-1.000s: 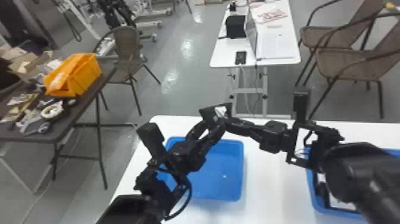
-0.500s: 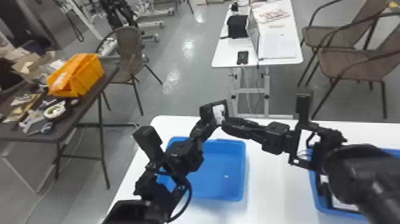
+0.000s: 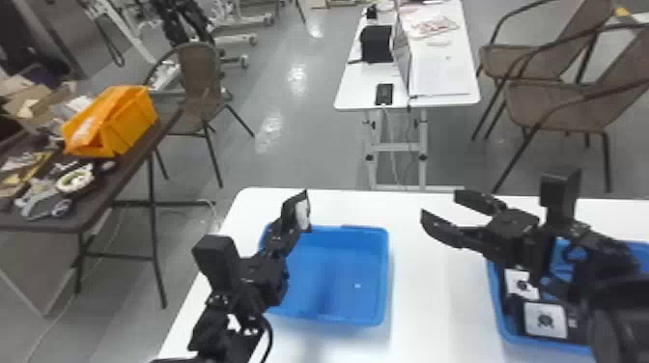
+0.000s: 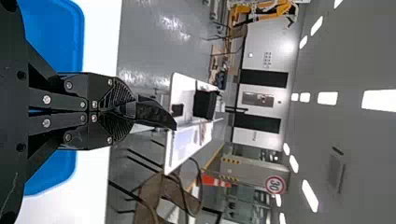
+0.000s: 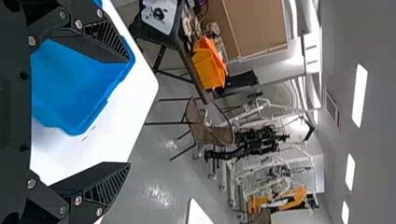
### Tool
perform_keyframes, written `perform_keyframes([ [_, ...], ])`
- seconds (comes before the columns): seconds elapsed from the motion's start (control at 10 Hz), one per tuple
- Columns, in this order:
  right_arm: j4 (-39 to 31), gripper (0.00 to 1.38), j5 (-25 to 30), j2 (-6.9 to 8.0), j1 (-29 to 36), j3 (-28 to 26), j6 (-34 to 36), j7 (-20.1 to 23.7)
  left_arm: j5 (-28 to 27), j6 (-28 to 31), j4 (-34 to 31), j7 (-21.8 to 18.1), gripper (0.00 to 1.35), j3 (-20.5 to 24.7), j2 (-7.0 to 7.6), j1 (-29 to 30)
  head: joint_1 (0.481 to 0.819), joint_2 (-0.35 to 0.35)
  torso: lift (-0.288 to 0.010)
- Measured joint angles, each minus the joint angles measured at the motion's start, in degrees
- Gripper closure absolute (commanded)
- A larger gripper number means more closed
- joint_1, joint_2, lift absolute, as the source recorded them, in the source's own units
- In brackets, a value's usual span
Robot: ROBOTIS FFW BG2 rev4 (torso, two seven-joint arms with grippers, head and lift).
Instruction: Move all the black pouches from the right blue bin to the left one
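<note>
Pinches a black pouch (image 3: 302, 213) in the left pincer (image 3: 291, 219), closed on it, above the left bin's (image 3: 386, 275) far left corner. Holds the right pincer (image 3: 440, 207) wide open, empty, over the surface (image 3: 434, 309). Has other pouches (image 3: 545, 319) inside the right bin (image 3: 498, 309).

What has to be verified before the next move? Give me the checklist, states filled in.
1. Left hand shut on the black pouch: ok.
2. Right hand free of any pouch: ok, fingers spread with nothing between them.
3. Hands apart from each other: ok, a wide gap separates them.
4. Held pouch directly above the floor of the left bin: cannot tell; it is raised near the far rim.
5. All pouches out of the right bin: not ok, at least two lie inside.
6. Pouches under the right arm: cannot tell.
</note>
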Motion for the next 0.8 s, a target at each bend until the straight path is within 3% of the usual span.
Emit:
perform_keyframes([
  [0.2, -2.1, 0.2, 2.0, 0.36, 4.8, -3.9, -0.5, -0.1, -8.4, 0.8, 2.8, -0.1, 1.22, 0.5, -0.07, 0.0, 0.695, 0.207, 0.01],
  [0.5, -4.2, 0.2, 4.8, 0.75, 8.4, -5.0, -0.5, -1.4, -17.6, 1.1, 8.4, -0.6, 1.22, -1.0, 0.84, -2.5, 0.695, 0.19, 0.01],
  [0.6, -4.2, 0.2, 5.2, 0.93, 9.0, -5.3, -0.6, -1.6, -18.4, 1.3, 10.0, -0.7, 1.04, -1.5, 1.34, -3.3, 0.695, 0.186, 0.01],
  [0.7, -4.3, 0.2, 5.4, 1.0, 9.4, -5.7, -0.6, -1.6, -18.3, 2.0, 10.7, -0.9, 0.41, -1.7, 1.46, -3.6, 0.695, 0.183, 0.01],
  [0.8, -4.8, 0.2, 5.8, 1.06, 9.7, -6.1, -0.6, -1.9, -17.7, 1.1, 10.7, -1.4, 0.01, -1.1, 1.11, -3.4, 0.695, 0.178, 0.01],
])
